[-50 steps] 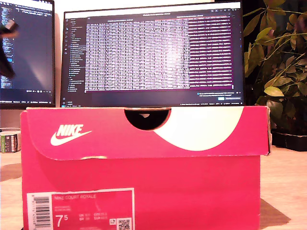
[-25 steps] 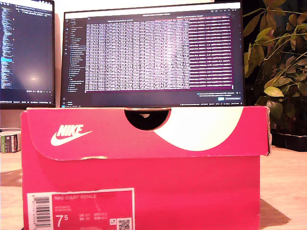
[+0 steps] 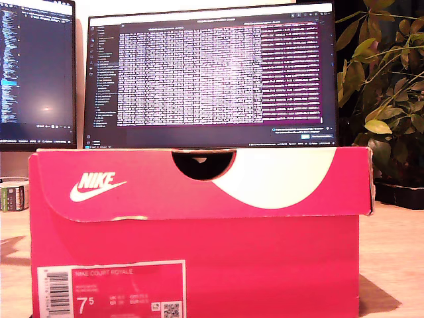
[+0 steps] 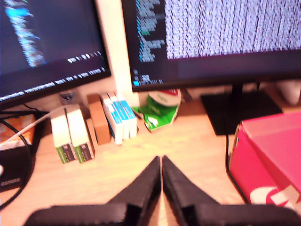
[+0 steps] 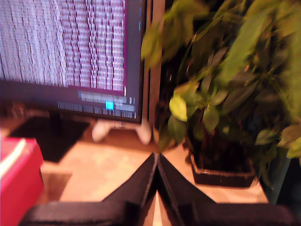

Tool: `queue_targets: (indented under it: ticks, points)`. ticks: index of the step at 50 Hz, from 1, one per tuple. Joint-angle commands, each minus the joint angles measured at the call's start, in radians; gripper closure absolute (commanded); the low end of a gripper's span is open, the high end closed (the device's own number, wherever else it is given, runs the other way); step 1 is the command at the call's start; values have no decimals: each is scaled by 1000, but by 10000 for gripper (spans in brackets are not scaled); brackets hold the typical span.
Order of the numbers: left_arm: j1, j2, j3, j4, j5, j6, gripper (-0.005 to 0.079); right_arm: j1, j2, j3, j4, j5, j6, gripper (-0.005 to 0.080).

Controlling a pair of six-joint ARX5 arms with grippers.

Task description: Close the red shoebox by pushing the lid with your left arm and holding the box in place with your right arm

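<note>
Going left to right in the exterior view, the dark arm seen against the left monitor [image 3: 36,73] a second ago has gone. The red Nike shoebox [image 3: 199,232] sits centre, lid [image 3: 199,182] down: you look finished. My first gripper [image 4: 161,162] and my second gripper [image 5: 157,159] are clenched on nothing.

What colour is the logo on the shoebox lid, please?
White logo on the red shoebox lid, clearest in the exterior view.

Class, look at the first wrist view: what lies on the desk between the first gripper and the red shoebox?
Only bare wooden desk shows between my first gripper and the red shoebox; a dark cable hangs at the box's edge.
</note>
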Motion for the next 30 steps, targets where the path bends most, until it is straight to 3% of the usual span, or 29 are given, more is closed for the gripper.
queue_targets:
  ticks: [1,30]
  points:
    - [5,-19,-18,16,1,-10,761,-3,-17,-32,-1,3,8,764]
    - [-31,-188,-35,-45,-32,-20,761,-2,-299,-127,-55,49,81,764]
